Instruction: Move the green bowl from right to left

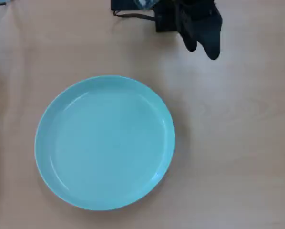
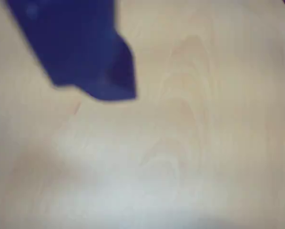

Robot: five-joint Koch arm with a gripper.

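The green bowl [image 1: 104,143] is a wide, shallow, pale turquoise dish lying flat on the wooden table, left of centre in the overhead view. My black gripper [image 1: 202,50] hangs at the top edge, up and to the right of the bowl and well apart from it. Its two fingertips point down the picture with a small gap between them and nothing held. The wrist view is blurred and shows only one dark finger [image 2: 85,52] over bare wood. The bowl does not show there.
Light wooden tabletop [image 1: 238,143] stretches to the right of the bowl and below the gripper. A dark cable [image 1: 133,15] runs along the top edge beside the arm's body.
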